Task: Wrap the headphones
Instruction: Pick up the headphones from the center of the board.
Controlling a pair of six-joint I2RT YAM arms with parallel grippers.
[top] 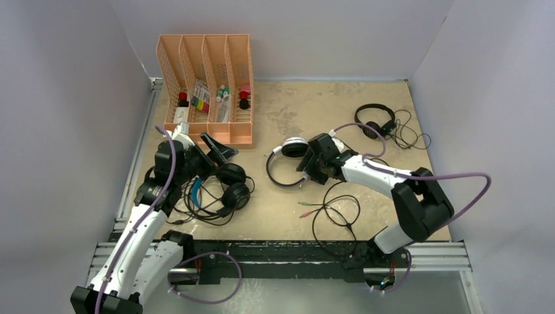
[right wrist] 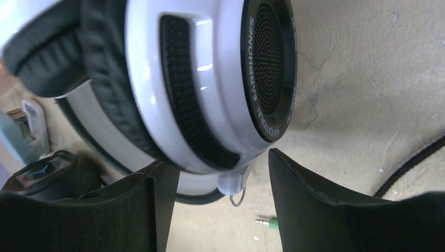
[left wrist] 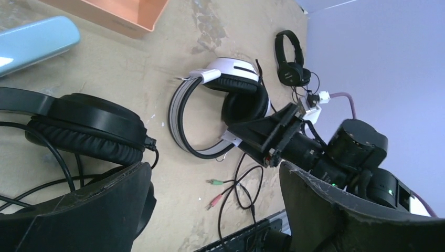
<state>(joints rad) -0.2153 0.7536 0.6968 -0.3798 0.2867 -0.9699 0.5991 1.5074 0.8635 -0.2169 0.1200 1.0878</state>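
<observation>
The white-and-black headphones (top: 286, 149) lie at mid-table, with their thin black cable (top: 335, 210) looped toward the near edge. The cable ends in green and pink plugs (left wrist: 216, 182). My right gripper (top: 307, 161) is open, its fingers straddling the lower edge of one white ear cup (right wrist: 210, 79). A gap shows beside the right finger (right wrist: 325, 205). The black headphones with a blue headband (top: 219, 188) lie at the left on a tangle of cable. My left gripper (top: 221, 150) hovers over them, open and empty (left wrist: 215, 210). The slim all-black headphones (top: 376, 121) lie far right.
An orange divided organizer (top: 206, 124) holding small items stands at the back left, just beyond my left gripper. The slim headphones' cable (top: 412, 137) sprawls toward the right wall. White walls enclose the table on three sides, and a metal rail (top: 294, 255) runs along the near edge.
</observation>
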